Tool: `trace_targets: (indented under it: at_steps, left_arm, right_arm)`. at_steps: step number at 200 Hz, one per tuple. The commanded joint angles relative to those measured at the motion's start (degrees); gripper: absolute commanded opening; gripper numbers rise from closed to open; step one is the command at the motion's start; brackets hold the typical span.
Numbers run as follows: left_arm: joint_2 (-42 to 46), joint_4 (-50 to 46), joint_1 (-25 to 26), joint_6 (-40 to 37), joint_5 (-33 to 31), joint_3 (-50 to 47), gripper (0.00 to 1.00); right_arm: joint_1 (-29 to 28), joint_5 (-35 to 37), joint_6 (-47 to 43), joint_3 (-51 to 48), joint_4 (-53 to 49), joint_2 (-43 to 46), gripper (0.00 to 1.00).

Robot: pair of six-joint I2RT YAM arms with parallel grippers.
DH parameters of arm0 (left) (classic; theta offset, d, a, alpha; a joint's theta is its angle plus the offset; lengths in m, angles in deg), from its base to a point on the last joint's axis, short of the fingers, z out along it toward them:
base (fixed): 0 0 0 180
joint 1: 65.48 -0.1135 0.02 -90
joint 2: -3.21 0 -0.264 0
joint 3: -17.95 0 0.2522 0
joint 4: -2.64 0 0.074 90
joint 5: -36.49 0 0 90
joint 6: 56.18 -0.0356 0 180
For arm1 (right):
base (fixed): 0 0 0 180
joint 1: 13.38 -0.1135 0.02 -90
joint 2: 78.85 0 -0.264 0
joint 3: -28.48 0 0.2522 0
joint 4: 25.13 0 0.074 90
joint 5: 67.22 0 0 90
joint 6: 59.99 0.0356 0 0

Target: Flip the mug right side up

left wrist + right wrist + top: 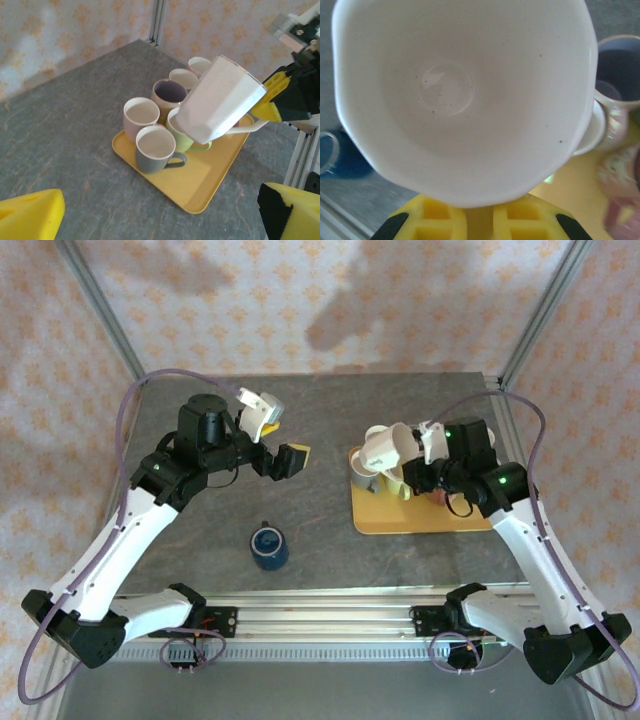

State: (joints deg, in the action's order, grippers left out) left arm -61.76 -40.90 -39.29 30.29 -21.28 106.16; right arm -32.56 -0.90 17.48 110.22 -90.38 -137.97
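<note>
Right gripper (pixel 270 102) clamped on tilted white mug (pixel 220 97) above yellow tray (pixel 200 185) of upright mugs (pixel 155 145); left gripper (pixel 277 437) spread wide, holding nothing.

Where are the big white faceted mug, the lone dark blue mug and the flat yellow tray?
Big white faceted mug (pixel 220 100), left wrist view, on its outer side wall.
Dark blue mug (pixel 268 544), top external view, on its middle.
Flat yellow tray (pixel 420 516), top external view, on its bare near part.
</note>
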Motion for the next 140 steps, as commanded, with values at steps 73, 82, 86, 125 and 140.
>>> trace_targets:
  at_steps: [73, 82, 86, 125, 140]
  left_arm:
    - [-1.3, -1.1, -0.2, 1.2, -7.5, -6.3, 1.00]
    - [-1.7, -1.7, -0.2, 1.6, -8.6, -6.3, 1.00]
    - [-1.9, -1.9, -0.2, 1.5, -8.8, -6.3, 1.00]
    - [-2.9, -2.9, -0.2, 1.8, -8.4, -7.3, 1.00]
    - [-3.4, -3.1, -0.3, 2.5, -7.2, -7.3, 1.00]
  right_arm:
    - [-4.7, 1.8, -33.3, -11.0, -1.0, 6.2, 0.00]
    - [-5.3, 3.4, -34.7, -11.9, -0.4, 5.7, 0.00]
    - [-5.6, 4.2, -35.3, -12.2, -0.1, 5.5, 0.00]
    - [-6.2, 7.7, -37.7, -15.2, 4.9, 5.5, 0.00]
    - [-6.3, 8.1, -37.9, -15.9, 6.2, 5.4, 0.00]
